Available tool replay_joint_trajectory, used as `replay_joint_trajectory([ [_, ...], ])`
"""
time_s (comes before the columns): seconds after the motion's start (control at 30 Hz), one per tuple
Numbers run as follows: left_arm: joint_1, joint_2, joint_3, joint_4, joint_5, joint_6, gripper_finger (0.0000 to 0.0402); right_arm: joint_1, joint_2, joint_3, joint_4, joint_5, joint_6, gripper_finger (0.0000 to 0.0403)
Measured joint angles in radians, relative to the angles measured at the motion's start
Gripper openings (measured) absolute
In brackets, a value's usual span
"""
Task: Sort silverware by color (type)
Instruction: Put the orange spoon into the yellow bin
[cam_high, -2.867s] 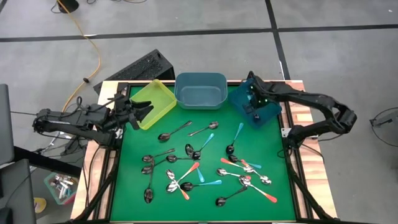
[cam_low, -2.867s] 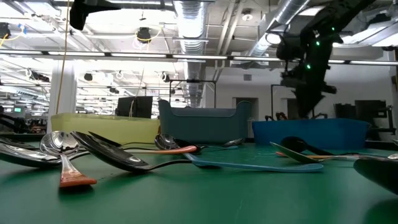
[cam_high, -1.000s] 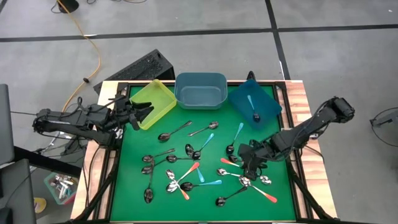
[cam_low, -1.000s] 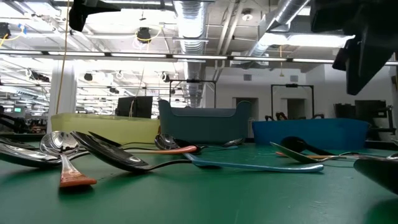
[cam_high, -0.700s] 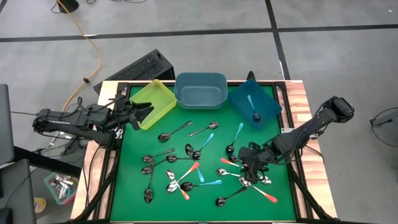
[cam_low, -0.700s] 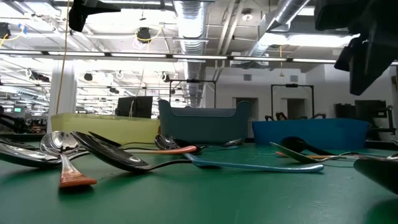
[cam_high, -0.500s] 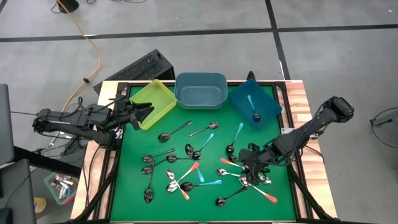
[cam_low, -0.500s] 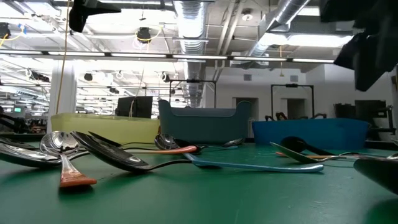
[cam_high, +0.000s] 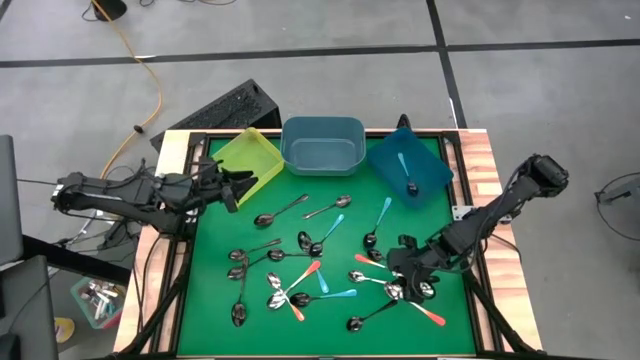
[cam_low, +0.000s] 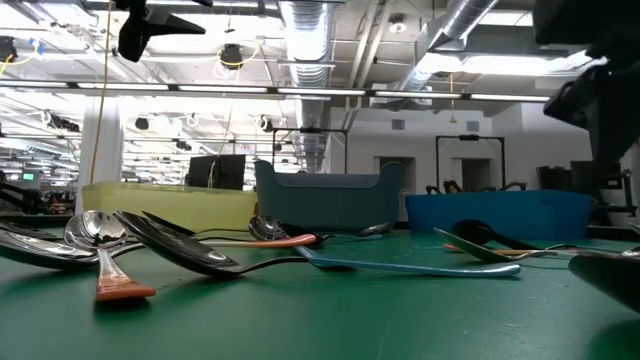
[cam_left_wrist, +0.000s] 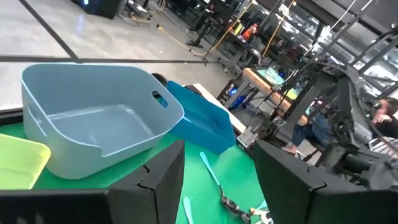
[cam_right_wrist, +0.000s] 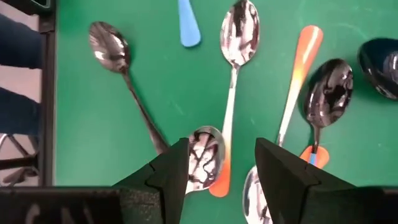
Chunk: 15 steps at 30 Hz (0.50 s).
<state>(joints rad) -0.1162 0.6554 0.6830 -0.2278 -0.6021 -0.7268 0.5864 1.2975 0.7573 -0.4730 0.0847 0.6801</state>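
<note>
Hovering with fingers spread and empty over the crowded spoons (cam_high: 398, 282) near the table's right edge, the right gripper (cam_high: 400, 272) should single out one handle before closing; the left gripper (cam_high: 232, 186), also open, waits by the yellow bin (cam_high: 246, 160).

Grey floor (cam_high: 330, 60), orange cable (cam_high: 150, 85), seemingly industrial ceiling ducts (cam_low: 310, 20)

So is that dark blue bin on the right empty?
No. The dark blue plastic bin at the mat's back right corner holds one spoon with a light teal-blue handle, seen from above. The grey-blue bin beside it looks empty.
</note>
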Motion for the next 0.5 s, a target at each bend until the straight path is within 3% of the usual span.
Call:
replay_joint_trajectory([
  [0.5, 0.0, -0.001, 0.0, 0.0, 0.016, 0.002, 0.0176, -0.007, 0.0, -0.135, 0.232, -0.015, -0.009, 0.0194],
])
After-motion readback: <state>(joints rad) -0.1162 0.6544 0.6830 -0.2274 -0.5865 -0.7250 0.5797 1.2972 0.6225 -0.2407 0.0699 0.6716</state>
